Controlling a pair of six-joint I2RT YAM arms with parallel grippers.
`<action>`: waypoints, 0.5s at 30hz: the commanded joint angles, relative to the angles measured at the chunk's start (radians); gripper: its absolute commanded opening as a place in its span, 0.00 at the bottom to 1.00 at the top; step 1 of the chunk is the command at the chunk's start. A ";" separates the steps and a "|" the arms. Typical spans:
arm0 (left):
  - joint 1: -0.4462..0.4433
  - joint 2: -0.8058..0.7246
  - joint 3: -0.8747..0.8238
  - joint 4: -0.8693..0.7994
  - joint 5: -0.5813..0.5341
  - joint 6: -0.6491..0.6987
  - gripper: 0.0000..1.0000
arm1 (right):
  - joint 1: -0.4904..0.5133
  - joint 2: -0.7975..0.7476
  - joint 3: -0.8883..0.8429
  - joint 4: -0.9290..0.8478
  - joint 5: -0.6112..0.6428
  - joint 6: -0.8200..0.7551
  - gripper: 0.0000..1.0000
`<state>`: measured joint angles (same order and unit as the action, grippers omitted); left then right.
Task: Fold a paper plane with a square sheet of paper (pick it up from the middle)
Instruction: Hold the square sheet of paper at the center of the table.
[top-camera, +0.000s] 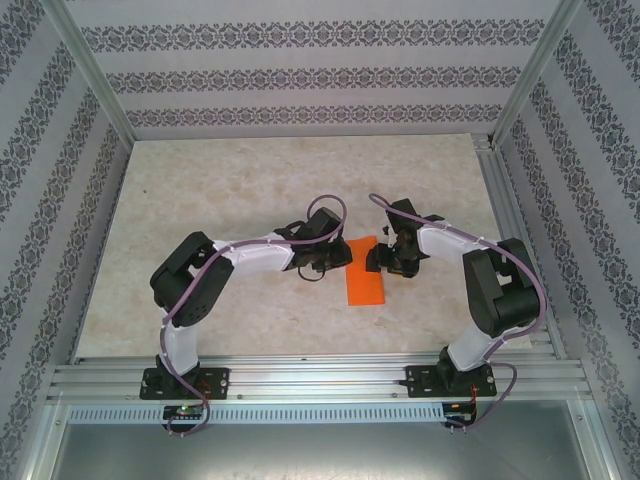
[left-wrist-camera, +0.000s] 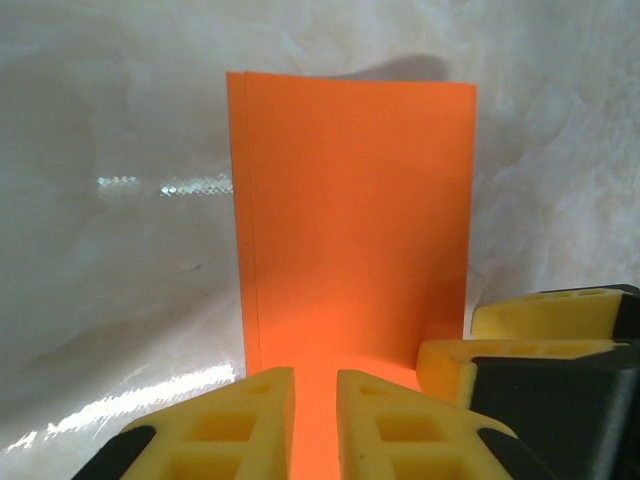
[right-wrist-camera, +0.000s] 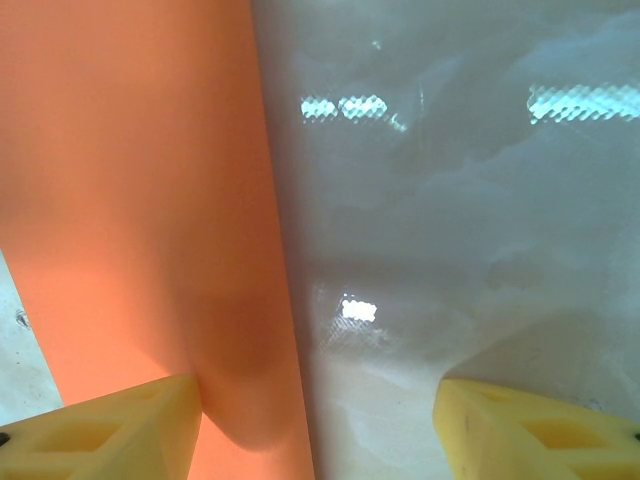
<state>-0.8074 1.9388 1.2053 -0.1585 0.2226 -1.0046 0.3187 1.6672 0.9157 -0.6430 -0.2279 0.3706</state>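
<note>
The orange sheet of paper (top-camera: 365, 283) lies flat on the table, folded into a narrow rectangle, doubled edge on its left in the left wrist view (left-wrist-camera: 350, 220). My left gripper (top-camera: 335, 258) is at its left edge, low over it; its jaws (left-wrist-camera: 315, 420) stand a narrow gap apart with orange showing between and nothing gripped. My right gripper (top-camera: 385, 260) is at the paper's upper right, part open (right-wrist-camera: 315, 430). One of its fingers rests over the paper (right-wrist-camera: 140, 200), the other over bare table. Its yellow fingers (left-wrist-camera: 520, 360) show by the paper's right edge.
The marble-patterned table (top-camera: 250, 190) is walled by patterned panels and metal posts. An aluminium rail (top-camera: 320, 380) carrying both arm bases runs along the near edge. Cables loop over both arms.
</note>
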 joint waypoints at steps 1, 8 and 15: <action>-0.022 0.029 0.025 0.091 0.050 -0.041 0.20 | 0.006 0.060 -0.018 0.038 0.012 -0.017 0.65; -0.030 0.090 0.038 0.130 0.080 -0.070 0.19 | 0.007 0.059 -0.018 0.036 0.016 -0.012 0.66; -0.033 0.126 0.020 0.097 0.050 -0.089 0.17 | 0.007 0.054 -0.019 0.038 0.014 -0.010 0.66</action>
<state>-0.8272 2.0411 1.2186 -0.0750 0.2825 -1.0679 0.3187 1.6676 0.9165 -0.6437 -0.2256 0.3710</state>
